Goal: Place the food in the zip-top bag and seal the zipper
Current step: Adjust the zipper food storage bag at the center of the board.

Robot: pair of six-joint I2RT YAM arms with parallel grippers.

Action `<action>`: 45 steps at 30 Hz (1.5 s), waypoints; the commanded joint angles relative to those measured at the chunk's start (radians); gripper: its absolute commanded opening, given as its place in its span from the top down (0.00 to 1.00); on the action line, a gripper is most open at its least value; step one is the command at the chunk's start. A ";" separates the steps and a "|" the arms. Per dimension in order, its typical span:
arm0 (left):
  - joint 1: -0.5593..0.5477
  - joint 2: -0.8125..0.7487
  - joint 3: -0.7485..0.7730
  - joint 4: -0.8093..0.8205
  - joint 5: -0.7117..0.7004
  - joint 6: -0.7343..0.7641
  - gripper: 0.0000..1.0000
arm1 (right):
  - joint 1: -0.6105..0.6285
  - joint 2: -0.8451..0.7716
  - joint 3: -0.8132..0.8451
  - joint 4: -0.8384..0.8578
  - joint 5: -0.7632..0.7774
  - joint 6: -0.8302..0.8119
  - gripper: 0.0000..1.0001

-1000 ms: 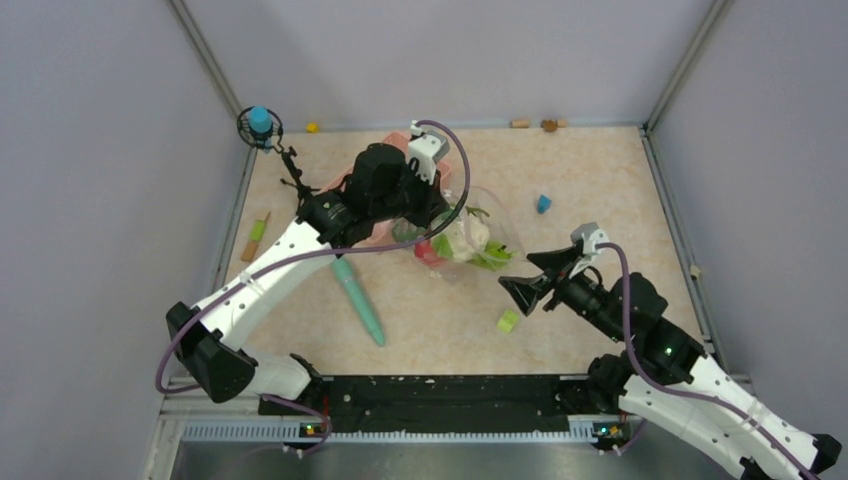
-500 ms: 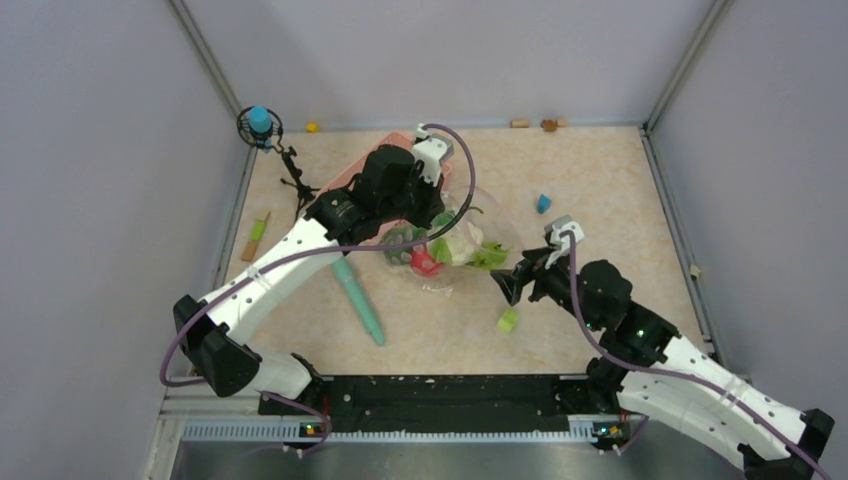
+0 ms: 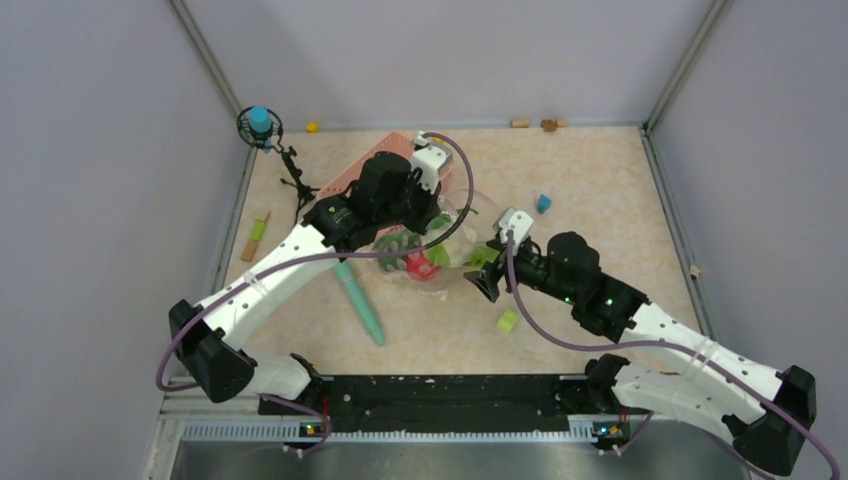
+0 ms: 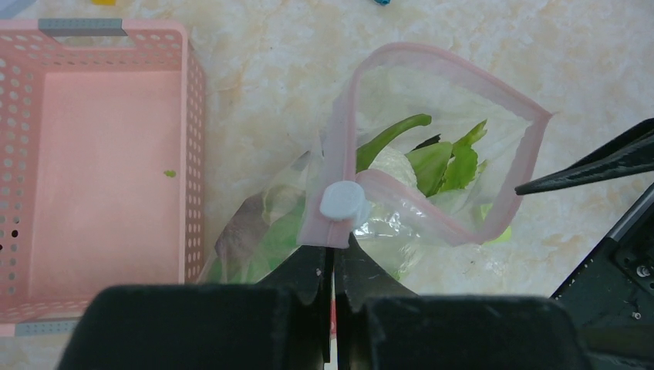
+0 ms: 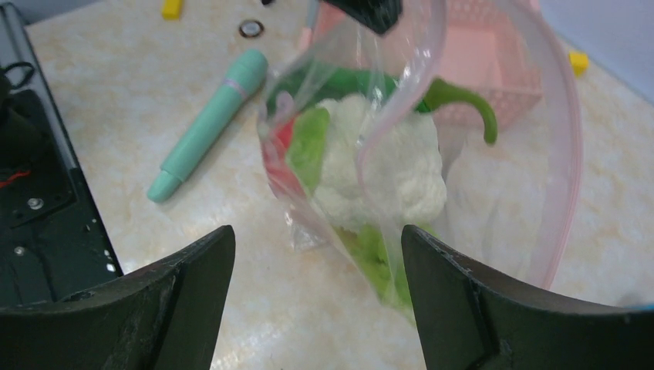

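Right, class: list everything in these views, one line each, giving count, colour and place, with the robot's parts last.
bag: 1, clear, mid-table, mouth open
zipper: 1, pinkish, along the bag mouth
cauliflower: 1, white, in the bag
tomato: 1, red, in the bag
leaves: several, green, in the bag
basket: 1, pink, beside the bag
stick: 1, teal, on the table by the bag
green block: 1, yellow-green, under the right arm
blue block: 1, blue, far right of the bag
stand: 1, black with blue top, far-left corner
left gripper: shut on the zipper
right gripper: open, facing the bag
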 commanded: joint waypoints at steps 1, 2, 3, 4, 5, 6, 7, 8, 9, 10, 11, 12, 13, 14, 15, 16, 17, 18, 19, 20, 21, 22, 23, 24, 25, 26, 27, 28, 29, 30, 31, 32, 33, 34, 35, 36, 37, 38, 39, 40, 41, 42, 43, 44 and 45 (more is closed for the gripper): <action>-0.001 -0.051 0.000 0.090 0.007 0.019 1.00 | -0.007 -0.023 0.072 0.122 -0.159 -0.080 0.22; -0.001 -0.053 -0.002 0.089 0.012 0.019 1.00 | -0.008 -0.020 0.072 0.139 -0.159 -0.074 0.22; -0.001 -0.057 -0.007 0.091 0.018 0.019 1.00 | -0.008 -0.012 0.075 0.151 -0.153 -0.069 0.23; -0.001 -0.066 -0.011 0.095 0.023 0.019 1.00 | -0.007 0.001 0.078 0.160 -0.138 -0.060 0.26; -0.001 -0.070 -0.017 0.102 0.030 0.019 1.00 | -0.008 0.018 0.082 0.167 -0.123 -0.051 0.29; -0.001 -0.076 -0.022 0.110 0.033 0.019 1.00 | -0.007 0.037 0.088 0.169 -0.109 -0.042 0.31; -0.001 -0.082 -0.033 0.125 0.038 0.022 1.00 | -0.008 0.058 0.093 0.174 -0.092 -0.029 0.33; -0.001 -0.086 -0.039 0.136 0.040 0.024 1.00 | -0.008 0.079 0.096 0.180 -0.088 -0.019 0.34; -0.001 -0.086 -0.043 0.141 0.040 0.027 1.00 | -0.007 0.103 0.102 0.182 -0.096 -0.012 0.36; -0.001 -0.084 -0.041 0.140 0.039 0.028 1.00 | -0.007 0.125 0.108 0.183 -0.108 -0.002 0.39; -0.001 -0.079 -0.038 0.137 0.038 0.028 1.00 | -0.008 0.146 0.115 0.183 -0.118 0.009 0.41; -0.002 -0.076 -0.036 0.132 0.035 0.028 1.00 | -0.007 0.168 0.122 0.180 -0.122 0.020 0.44; -0.001 -0.073 -0.034 0.126 0.033 0.028 1.00 | -0.008 0.186 0.129 0.171 -0.118 0.028 0.47; -0.001 -0.071 -0.034 0.126 0.033 0.028 1.00 | -0.008 0.201 0.136 0.163 -0.103 0.036 0.50; -0.001 -0.072 -0.036 0.126 0.036 0.031 1.00 | -0.008 0.208 0.138 0.156 -0.082 0.041 0.52; -0.001 -0.076 -0.039 0.128 0.043 0.036 1.00 | -0.009 0.211 0.137 0.153 -0.062 0.044 0.56; -0.001 -0.079 -0.042 0.129 0.059 0.041 1.00 | -0.009 0.210 0.131 0.154 -0.051 0.045 0.64; -0.001 -0.082 -0.044 0.128 0.071 0.042 1.00 | -0.007 0.206 0.126 0.154 -0.051 0.044 0.73; -0.001 -0.085 -0.046 0.128 0.077 0.064 1.00 | -0.007 0.202 0.119 0.156 -0.066 0.040 0.78; -0.001 -0.087 -0.049 0.130 0.076 0.071 1.00 | -0.008 0.197 0.114 0.162 -0.087 0.037 0.80; -0.001 -0.090 -0.050 0.132 0.074 0.076 1.00 | -0.007 0.192 0.108 0.168 -0.110 0.034 0.81; -0.001 -0.091 -0.050 0.132 0.077 0.084 1.00 | -0.008 0.187 0.104 0.173 -0.122 0.034 0.84; -0.001 -0.092 -0.052 0.130 0.083 0.091 1.00 | -0.008 0.184 0.102 0.173 -0.122 0.034 0.92; -0.001 -0.093 -0.054 0.130 0.087 0.098 1.00 | -0.007 0.181 0.102 0.169 -0.118 0.033 1.00; -0.001 -0.097 -0.055 0.129 0.093 0.102 1.00 | -0.007 0.175 0.102 0.168 -0.114 0.034 1.00; -0.001 -0.100 -0.057 0.130 0.094 0.106 1.00 | -0.008 0.170 0.100 0.170 -0.108 0.036 1.00; -0.001 -0.103 -0.061 0.133 0.095 0.110 1.00 | -0.008 0.165 0.096 0.181 -0.102 0.042 1.00; 0.000 -0.108 -0.066 0.137 0.094 0.116 1.00 | -0.008 0.161 0.094 0.187 -0.099 0.050 1.00; 0.000 -0.113 -0.071 0.140 0.090 0.120 1.00 | -0.008 0.155 0.092 0.194 -0.086 0.061 1.00; 0.001 -0.116 -0.073 0.141 0.086 0.125 1.00 | -0.008 0.147 0.092 0.197 -0.076 0.077 1.00; 0.001 -0.122 -0.077 0.140 0.079 0.131 1.00 | -0.007 0.141 0.096 0.199 -0.064 0.103 1.00; 0.001 -0.125 -0.080 0.141 0.068 0.134 1.00 | -0.009 0.133 0.101 0.199 -0.047 0.127 1.00; 0.001 -0.130 -0.083 0.141 0.054 0.135 1.00 | -0.008 0.126 0.104 0.198 -0.027 0.150 1.00; 0.001 -0.136 -0.087 0.142 0.042 0.141 0.94 | -0.008 0.119 0.110 0.189 -0.008 0.171 1.00; 0.001 -0.143 -0.091 0.142 0.032 0.149 0.84 | -0.008 0.113 0.118 0.175 -0.003 0.179 1.00; 0.002 -0.151 -0.097 0.138 0.031 0.164 0.69 | -0.008 0.109 0.124 0.158 -0.003 0.180 1.00; 0.003 -0.162 -0.108 0.137 0.036 0.184 0.55 | -0.008 0.106 0.130 0.145 -0.013 0.176 1.00; 0.005 -0.176 -0.121 0.136 0.045 0.209 0.46 | -0.008 0.105 0.134 0.135 -0.030 0.166 1.00; 0.008 -0.194 -0.139 0.145 0.044 0.231 0.36 | -0.008 0.105 0.137 0.128 -0.049 0.159 1.00; 0.010 -0.213 -0.158 0.163 0.032 0.253 0.26 | -0.008 0.108 0.144 0.118 -0.066 0.152 1.00; 0.017 -0.230 -0.181 0.183 0.022 0.275 0.20 | -0.008 0.113 0.153 0.102 -0.084 0.143 1.00; 0.027 -0.245 -0.201 0.204 0.021 0.294 0.16 | -0.008 0.119 0.163 0.094 -0.101 0.132 1.00; 0.044 -0.258 -0.220 0.224 0.031 0.311 0.13 | -0.007 0.129 0.175 0.064 -0.116 0.120 1.00; 0.067 -0.265 -0.233 0.238 0.052 0.324 0.10 | -0.008 0.140 0.189 0.046 -0.135 0.109 1.00; 0.093 -0.269 -0.238 0.242 0.086 0.336 0.07 | -0.007 0.154 0.205 0.029 -0.152 0.100 1.00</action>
